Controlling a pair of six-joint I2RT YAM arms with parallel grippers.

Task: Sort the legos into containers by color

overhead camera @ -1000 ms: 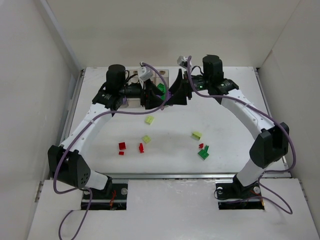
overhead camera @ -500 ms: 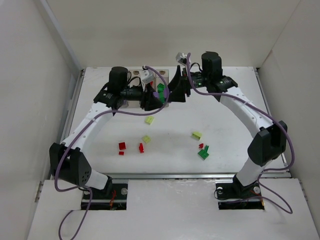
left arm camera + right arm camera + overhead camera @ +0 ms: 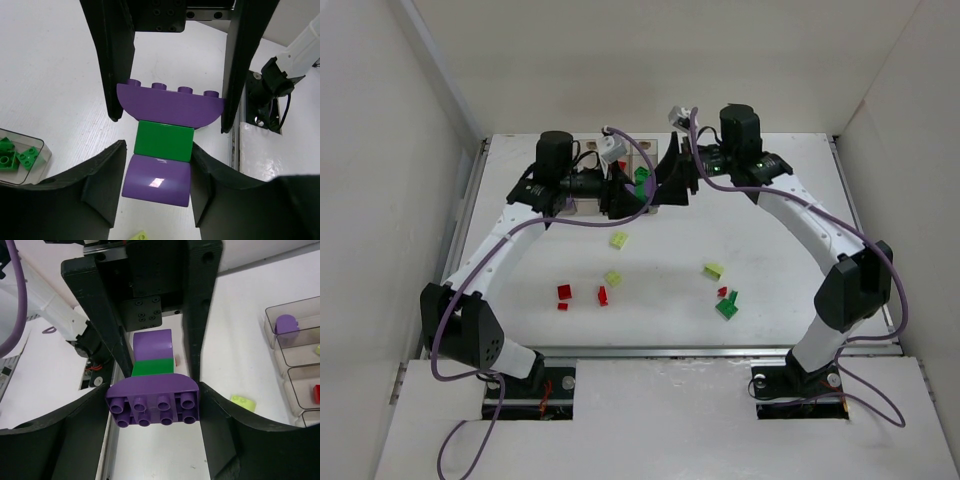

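**Fingers [image 3: 100, 190] of both arms clamp one joined stack [image 3: 642, 180]**

Left gripper [image 3: 157, 147] stands partly closed on the flat sides of the small purple brick [image 3: 156, 182] and the green brick [image 3: 164, 141] joined to it. The right gripper [image 3: 153, 390] pinches the wide purple brick [image 3: 145, 410], set wider, pads against its ends. The stack hangs in the air between them, beside the containers [image 3: 295, 304], and other legos [image 3: 619, 240] lie loose on the table [image 3: 770, 220]. By its look it is light, rigid and glossy, joined only by stud friction. Flat side faces are the place to hold; the curved top would slip. A parting joint could release with a jerk.
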